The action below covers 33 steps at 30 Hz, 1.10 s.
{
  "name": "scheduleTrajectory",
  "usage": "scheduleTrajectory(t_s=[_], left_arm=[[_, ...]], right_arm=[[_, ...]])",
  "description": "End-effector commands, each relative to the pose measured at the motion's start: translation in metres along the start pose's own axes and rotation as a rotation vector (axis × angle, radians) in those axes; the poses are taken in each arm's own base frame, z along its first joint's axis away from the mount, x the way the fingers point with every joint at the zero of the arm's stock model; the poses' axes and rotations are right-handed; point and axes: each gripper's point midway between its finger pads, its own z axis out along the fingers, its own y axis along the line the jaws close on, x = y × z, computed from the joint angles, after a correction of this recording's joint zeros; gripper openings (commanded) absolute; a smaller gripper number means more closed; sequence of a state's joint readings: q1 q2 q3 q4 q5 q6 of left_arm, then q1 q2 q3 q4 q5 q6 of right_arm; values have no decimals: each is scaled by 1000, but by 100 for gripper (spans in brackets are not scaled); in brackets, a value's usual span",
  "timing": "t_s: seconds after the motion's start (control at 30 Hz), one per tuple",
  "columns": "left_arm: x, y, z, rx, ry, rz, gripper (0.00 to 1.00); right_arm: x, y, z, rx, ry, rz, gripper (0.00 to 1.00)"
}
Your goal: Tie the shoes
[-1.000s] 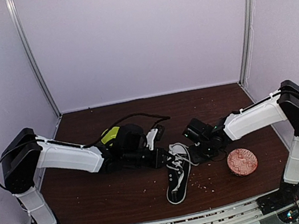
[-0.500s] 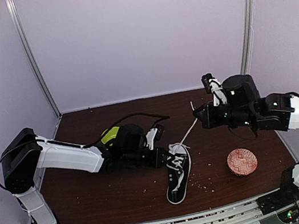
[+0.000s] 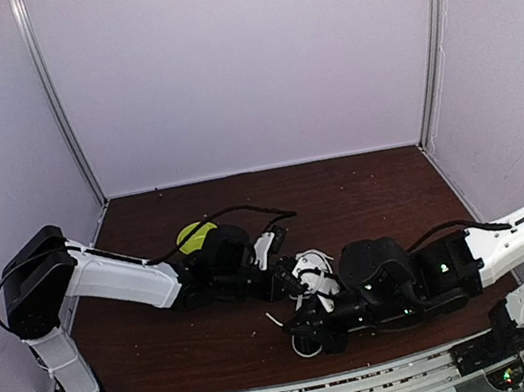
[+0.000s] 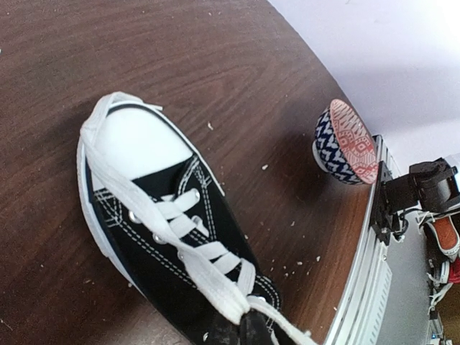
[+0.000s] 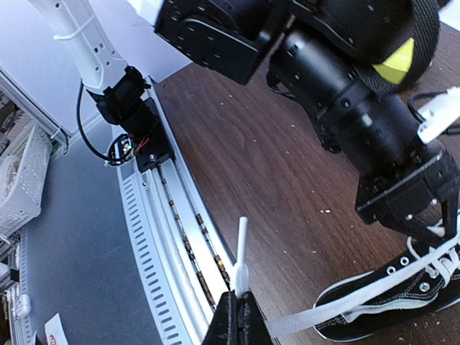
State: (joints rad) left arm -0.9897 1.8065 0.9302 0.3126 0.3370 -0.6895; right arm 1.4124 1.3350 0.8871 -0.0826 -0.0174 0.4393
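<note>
Dark brown wood flecked with pale crumbs (image 4: 264,167) makes up the tabletop (image 3: 372,187) before me, closed in by plain lilac walls (image 3: 240,68). Nearest me, along the front edge, runs the slotted metal rail (image 5: 165,237) that carries my two arms. Just past it, my right hand (image 5: 239,316) hangs low with its fingers pressed together on a flat white lace (image 5: 338,310). The lace's stiff tip stands up out of the pinch, and the rest runs off in a fairly straight line to the shoe (image 4: 169,237). That shoe is a black canvas low-top with a white sole. It sits upright on the wood near the middle of the tabletop, with its white toe cap (image 4: 136,140) turned away from the near edge. From above, my right arm (image 3: 428,273) reaches in from the right and covers most of it. To the shoe's right, well apart from it and close to the rail, stands a small patterned bowl (image 4: 345,144), red and white inside, blue and white outside. By the shoe's top eyelets, my left hand (image 4: 248,327) is clamped on white lace as well. From that pinch a band of lace runs along the lacing and curls round the edge of the toe cap. I cannot tell whether it is the same lace my right hand holds. Beyond my left arm (image 3: 124,276) the wood reaches to the back wall, with its two slanting metal uprights (image 3: 59,110).
</note>
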Motion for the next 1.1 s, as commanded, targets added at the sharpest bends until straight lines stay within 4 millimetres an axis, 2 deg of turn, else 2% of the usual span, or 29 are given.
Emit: scheduleTrajectory(t_s=[0.0,0.07,0.1,0.17,0.2,0.23,0.3,0.4,0.47,0.53,0.63,0.7,0.8,1.07], left_arm=[[-16,-16,-6,44,-57,55,0],[-20,-17,-6,40,-65,64,0],[-24,-18,-6,40,-73,69,0],[-28,-21,-7,43,-85,76,0],[-30,-22,-7,46,-90,79,0],[-32,-24,-8,51,-96,82,0],[-33,-26,-9,60,-106,90,0],[-33,-29,-11,80,-114,98,0],[-32,-32,-11,98,-115,105,0],[-33,-36,-13,116,-123,117,0],[-36,-40,-16,131,-135,129,0],[-37,-42,-17,136,-137,133,0],[-36,-42,-15,136,-124,137,0],[-33,-42,-15,134,-108,137,0]], right_arm=[[-10,33,0,-124,29,-68,0],[1,40,4,-146,80,-97,0],[7,44,6,-156,108,-112,5],[17,44,9,-143,149,-138,24],[18,41,8,-125,151,-141,38],[15,38,5,-109,138,-142,50],[3,28,-8,-54,79,-142,67],[-23,4,-33,16,-24,-116,78],[-33,-21,-43,51,-75,-64,80],[-34,-49,-47,72,-110,-10,81],[-24,-100,-41,114,-134,71,81],[-16,-122,-32,125,-136,92,81],[-8,-140,-15,146,-109,80,81],[-2,-156,26,153,-101,86,79]])
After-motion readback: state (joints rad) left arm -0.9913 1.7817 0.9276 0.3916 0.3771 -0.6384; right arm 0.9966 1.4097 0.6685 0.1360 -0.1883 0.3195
